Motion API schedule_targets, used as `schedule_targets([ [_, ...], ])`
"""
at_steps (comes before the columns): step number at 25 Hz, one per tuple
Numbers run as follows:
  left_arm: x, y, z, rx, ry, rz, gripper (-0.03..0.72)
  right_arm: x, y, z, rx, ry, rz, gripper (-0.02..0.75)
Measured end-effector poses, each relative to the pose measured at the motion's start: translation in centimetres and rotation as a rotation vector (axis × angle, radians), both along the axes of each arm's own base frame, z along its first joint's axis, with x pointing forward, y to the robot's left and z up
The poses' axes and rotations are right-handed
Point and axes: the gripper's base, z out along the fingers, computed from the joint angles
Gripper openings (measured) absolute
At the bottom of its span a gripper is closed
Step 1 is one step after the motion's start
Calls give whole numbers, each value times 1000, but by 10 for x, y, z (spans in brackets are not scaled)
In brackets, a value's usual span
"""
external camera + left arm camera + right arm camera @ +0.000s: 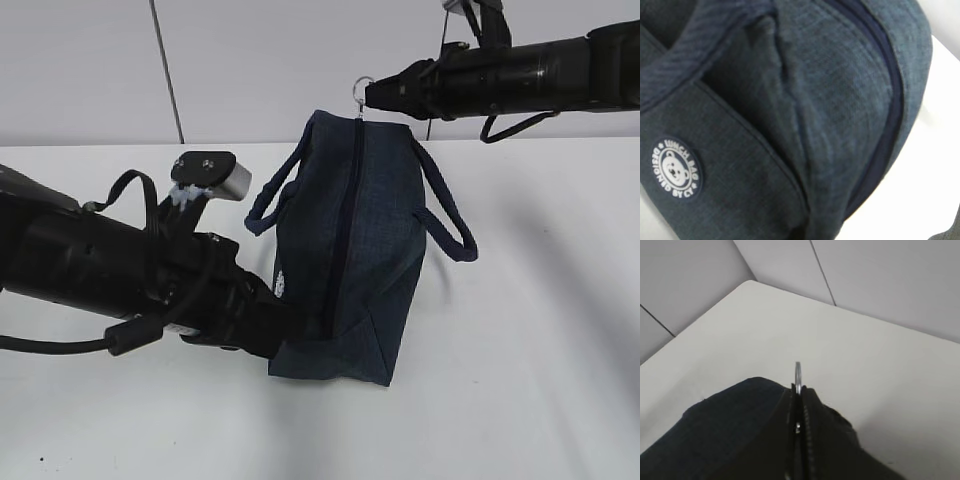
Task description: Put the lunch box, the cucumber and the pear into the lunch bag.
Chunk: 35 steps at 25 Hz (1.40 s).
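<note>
The dark navy lunch bag (350, 250) lies on the white table with its top zipper (345, 230) closed along its length. My right gripper (372, 95) is at the bag's far end, shut on the metal ring pull (363, 88). The ring (798, 374) stands edge-on between its dark fingers in the right wrist view. My left gripper (285, 315) is pressed into the bag's near left end. Fabric (790, 125) fills the left wrist view and bunches toward the jaws, whose fingers are hidden. The lunch box, cucumber and pear are out of view.
The bag's two loop handles (270, 200) (450, 225) hang out to either side. A round bear logo patch (676, 167) is on the bag's side. The white table (540, 350) runs to a grey wall behind.
</note>
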Motion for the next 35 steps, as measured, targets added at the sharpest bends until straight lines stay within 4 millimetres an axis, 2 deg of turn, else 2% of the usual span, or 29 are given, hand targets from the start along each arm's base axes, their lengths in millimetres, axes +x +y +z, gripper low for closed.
schedule_targets([
  [5, 1, -1, 1, -31, 22, 30, -20, -5, 3, 0, 47, 76, 39, 6],
  [8, 0, -2, 1, -43, 32, 35, 13, -6, 4, 0, 60, 101, 50, 6],
  [10, -1, -3, 2, -53, 41, 24, 84, -6, 3, 0, 65, 107, 48, 6],
  [15, -5, -3, 12, -94, 51, 19, 403, -6, 4, 0, 66, 110, 49, 6],
  [16, -5, -1, 16, -104, 50, 33, 447, -6, 4, 0, 67, 111, 49, 6],
  [18, -4, 4, 24, -126, 49, 55, 489, -6, 4, 0, 67, 111, 49, 6],
  [26, -1, 26, 63, -244, -14, 174, 510, -6, 4, 0, 72, 112, 47, 6],
  [31, 15, 37, 67, -259, -38, 370, 510, -6, 3, 0, 75, 111, 44, 6],
  [35, 33, 33, 80, -280, -81, 412, 508, -6, 3, 1, 76, 110, 44, 6],
])
